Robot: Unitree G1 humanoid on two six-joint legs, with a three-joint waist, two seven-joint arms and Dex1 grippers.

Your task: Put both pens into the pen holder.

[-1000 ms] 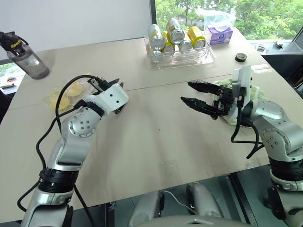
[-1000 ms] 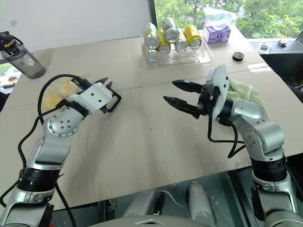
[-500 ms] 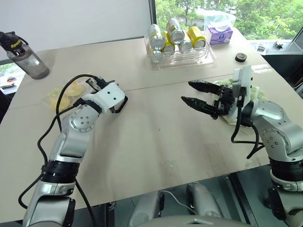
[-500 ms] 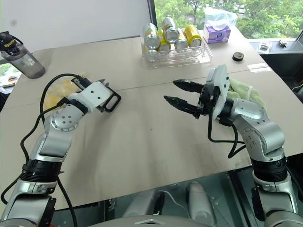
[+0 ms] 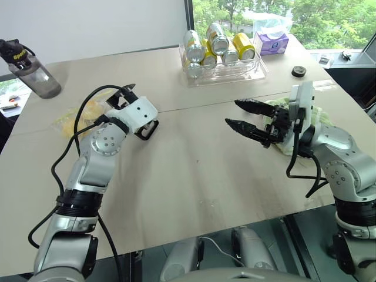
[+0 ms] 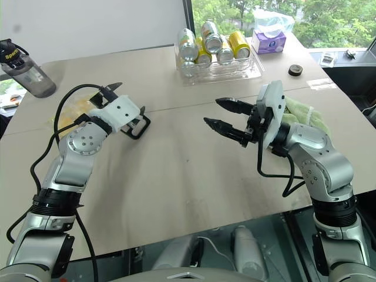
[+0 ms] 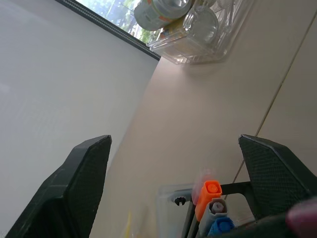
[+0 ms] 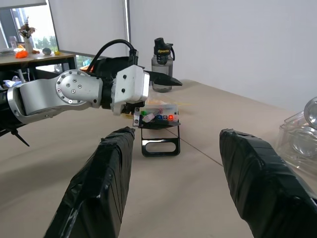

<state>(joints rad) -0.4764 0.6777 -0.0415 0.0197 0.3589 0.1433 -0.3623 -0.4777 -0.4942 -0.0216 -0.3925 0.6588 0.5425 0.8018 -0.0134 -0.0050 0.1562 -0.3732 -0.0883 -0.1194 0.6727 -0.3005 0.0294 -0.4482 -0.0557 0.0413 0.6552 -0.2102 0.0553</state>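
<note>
Right gripper hangs above the bare beige table, pointing across toward the left arm, black fingers spread wide with nothing between them; behind it a green cloth lies bunched on the table; over on the left side, the left gripper sits right at the pen holder, jaws spread apart, holding nothing; the black rack stands on the table, its loop end toward the middle, with orange and blue tips poking up inside; further back, the clear can tray; a dark bottle at the far left.
</note>
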